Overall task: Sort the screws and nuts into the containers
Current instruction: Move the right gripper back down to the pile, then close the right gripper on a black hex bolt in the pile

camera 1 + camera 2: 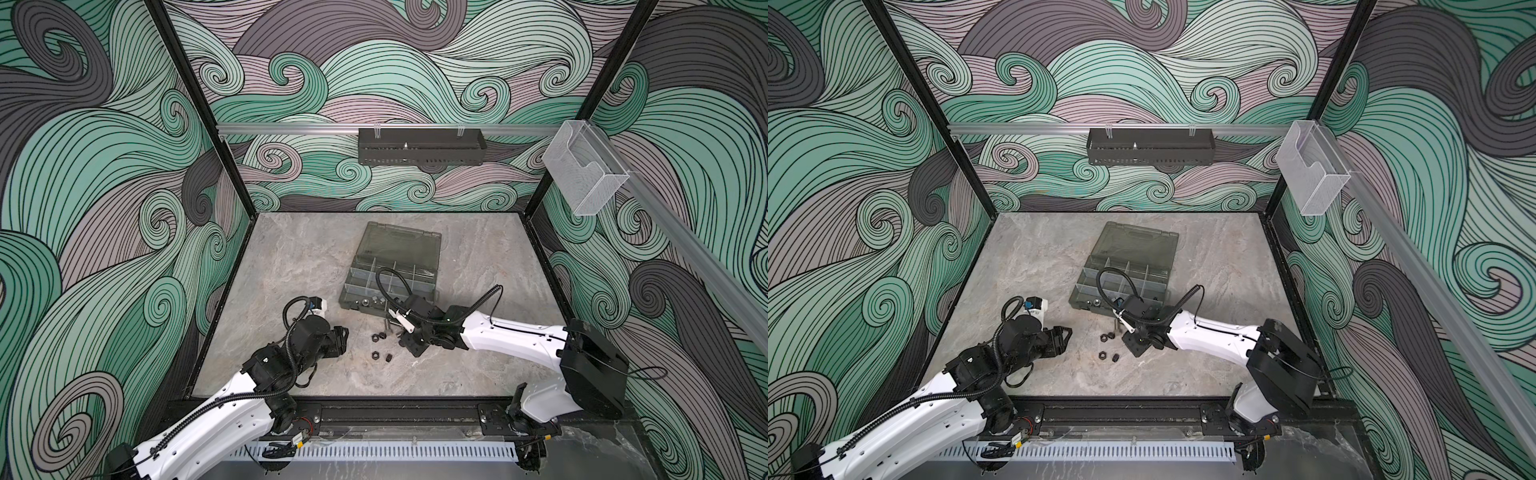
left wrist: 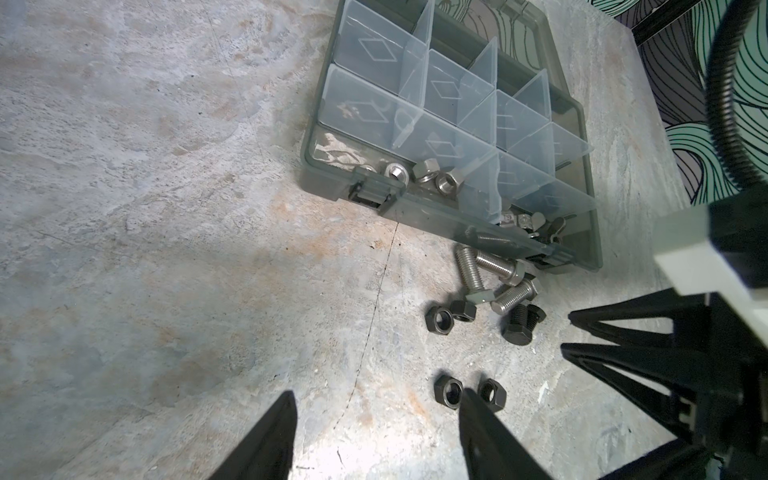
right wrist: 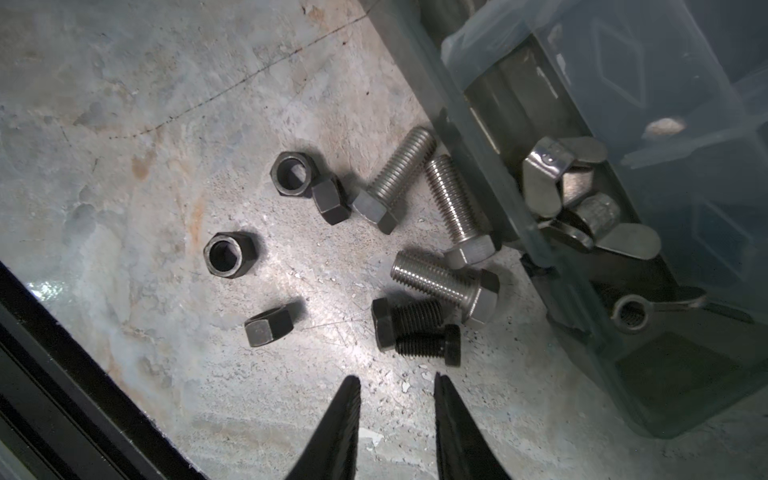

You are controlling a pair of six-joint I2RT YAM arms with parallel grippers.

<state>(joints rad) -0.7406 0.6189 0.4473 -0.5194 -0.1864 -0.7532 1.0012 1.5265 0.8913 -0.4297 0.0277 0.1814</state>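
The grey translucent organiser case (image 1: 398, 243) lies open mid-table, and its containers (image 2: 374, 50) are cells split by thin dividers. Silver nuts (image 2: 436, 176) fill one near cell and winged nuts (image 3: 552, 174) the cell beside it. Just outside its near wall lie silver screws (image 3: 440, 282), black screws (image 3: 409, 320) and several black nuts (image 3: 228, 253) (image 1: 378, 337). My right gripper (image 3: 397, 378) hangs open, jaws narrowly apart, tips just short of the black screws. My left gripper (image 2: 378, 395) stands open and empty over bare table, one finger beside two black nuts (image 2: 449, 392).
A black perforated tray (image 1: 419, 151) hangs on the back rail and a white wire-mesh box (image 1: 582, 174) on the right rail. The right arm's cable (image 1: 384, 278) arcs over the case. A black frame bar (image 1: 395, 405) borders the table's front edge.
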